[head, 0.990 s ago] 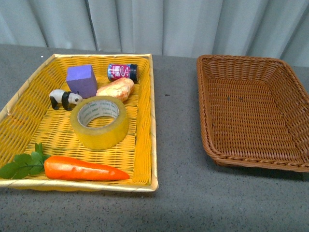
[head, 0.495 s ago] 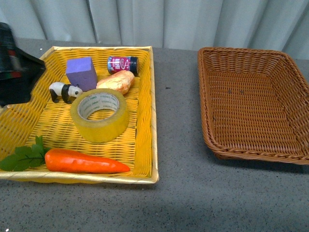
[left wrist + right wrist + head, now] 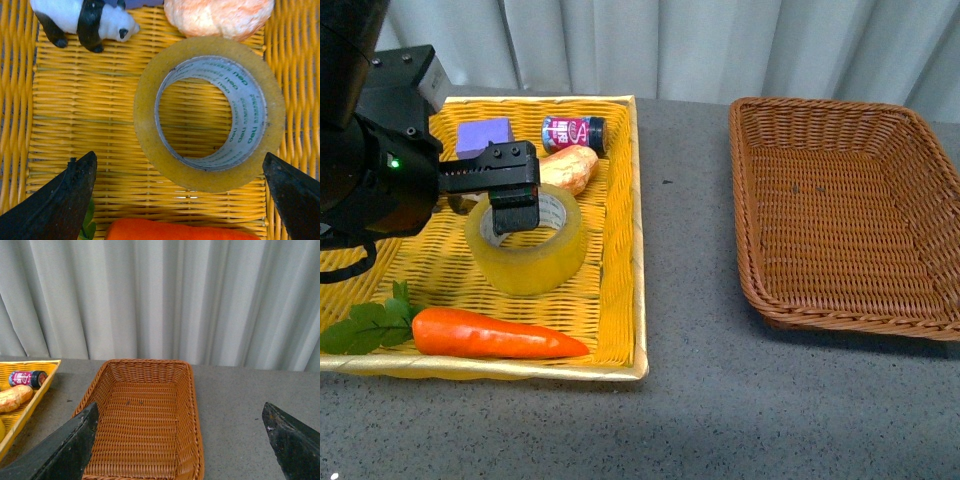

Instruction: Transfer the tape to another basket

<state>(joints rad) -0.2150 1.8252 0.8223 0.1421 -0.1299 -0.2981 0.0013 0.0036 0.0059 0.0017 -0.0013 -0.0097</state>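
The tape (image 3: 534,262), a wide yellowish roll with a white printed core, lies flat in the yellow woven basket (image 3: 638,250). My left gripper (image 3: 508,212) hangs over it, open. In the left wrist view the tape (image 3: 210,175) sits just ahead of the line between the spread fingertips of the left gripper (image 3: 177,156), which hold nothing. The brown wicker basket (image 3: 840,215) stands to the right and is empty. My right gripper (image 3: 179,407) is open in the air, pointing level towards the curtain; it does not show in the front view.
The yellow basket also holds a carrot (image 3: 490,335) at its front, a bread piece (image 3: 570,170), a small can (image 3: 575,132), a purple block (image 3: 485,135) and a toy panda (image 3: 85,20). A strip of grey tabletop (image 3: 685,260) separates the baskets. A curtain hangs behind.
My left arm has come in from the left and now hangs over the yellow basket above the tape. The tape and the other objects have not moved.
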